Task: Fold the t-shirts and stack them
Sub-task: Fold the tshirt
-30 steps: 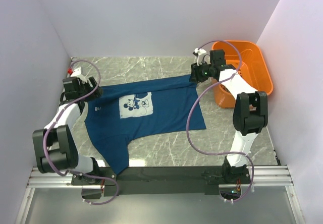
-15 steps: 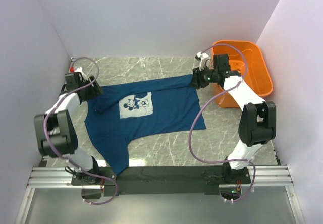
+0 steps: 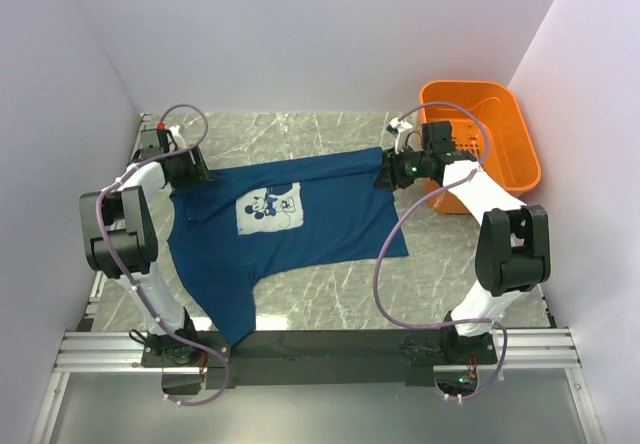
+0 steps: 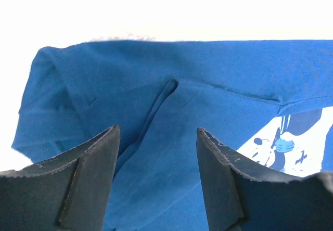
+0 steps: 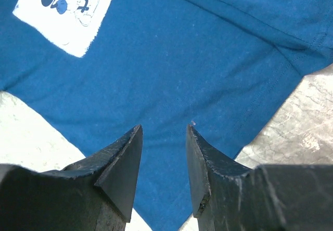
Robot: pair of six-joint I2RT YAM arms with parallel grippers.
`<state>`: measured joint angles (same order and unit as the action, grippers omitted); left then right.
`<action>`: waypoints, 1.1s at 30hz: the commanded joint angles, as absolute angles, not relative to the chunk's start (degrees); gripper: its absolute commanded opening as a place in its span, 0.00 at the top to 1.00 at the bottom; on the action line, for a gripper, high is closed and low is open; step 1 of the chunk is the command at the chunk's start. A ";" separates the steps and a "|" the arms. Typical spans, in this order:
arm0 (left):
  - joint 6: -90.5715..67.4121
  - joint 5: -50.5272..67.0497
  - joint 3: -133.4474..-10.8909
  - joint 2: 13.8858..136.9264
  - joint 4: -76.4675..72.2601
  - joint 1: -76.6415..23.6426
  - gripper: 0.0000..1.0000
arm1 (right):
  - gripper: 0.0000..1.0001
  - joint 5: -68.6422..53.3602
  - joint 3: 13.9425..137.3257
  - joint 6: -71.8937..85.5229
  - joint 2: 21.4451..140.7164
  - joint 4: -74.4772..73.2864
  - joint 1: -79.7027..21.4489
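Observation:
One dark navy t-shirt [image 3: 310, 239] lies spread face up on the marble table [image 3: 330, 299], with its pale square mouse print [image 3: 268, 209] on the chest. My left gripper [image 3: 186, 170] hovers over the shirt's far left shoulder and sleeve, jaws open; in the left wrist view, creased blue cloth [image 4: 156, 75] shows below the left gripper [image 4: 156, 135]. My right gripper [image 3: 391, 171] sits above the shirt's far right corner, open. In the right wrist view, flat cloth [image 5: 182, 59] and the print [image 5: 67, 12] lie under the right gripper [image 5: 164, 129]. Neither gripper holds anything.
An orange plastic basket [image 3: 500, 104] stands at the far right, right behind the right arm. Side walls close in on the left and right. Bare marble [image 5: 296, 132] shows beside the shirt's edge, and the near sleeve hangs toward the front rail [image 3: 320, 349].
The left arm has swung toward the back, with its gripper shifting right onto the shoulder and narrowing a little. The right gripper has come slightly nearer, over the shirt's corner.

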<state>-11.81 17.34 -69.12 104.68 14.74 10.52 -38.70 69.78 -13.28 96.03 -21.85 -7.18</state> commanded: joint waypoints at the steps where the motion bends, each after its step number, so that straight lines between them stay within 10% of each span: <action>1: -9.23 18.90 -71.54 106.26 16.61 9.76 0.35 | 0.54 -39.55 69.43 -12.83 92.64 -19.86 -6.86; 12: -8.61 16.44 -72.07 108.11 18.63 8.35 0.44 | 0.54 -39.29 69.52 -12.57 92.81 -19.86 -6.68; 26: -8.70 19.86 -66.98 100.99 19.34 7.73 0.99 | 0.53 -39.46 69.87 -12.22 92.29 -19.86 -5.98; 33: -8.17 22.41 -62.06 95.37 19.42 6.77 0.99 | 0.53 -39.81 69.26 -12.04 91.06 -19.42 -5.71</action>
<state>-9.21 19.68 -63.75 99.29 19.35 7.44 -38.72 69.78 -12.45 94.72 -21.43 -6.22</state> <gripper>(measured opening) 0.015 0.466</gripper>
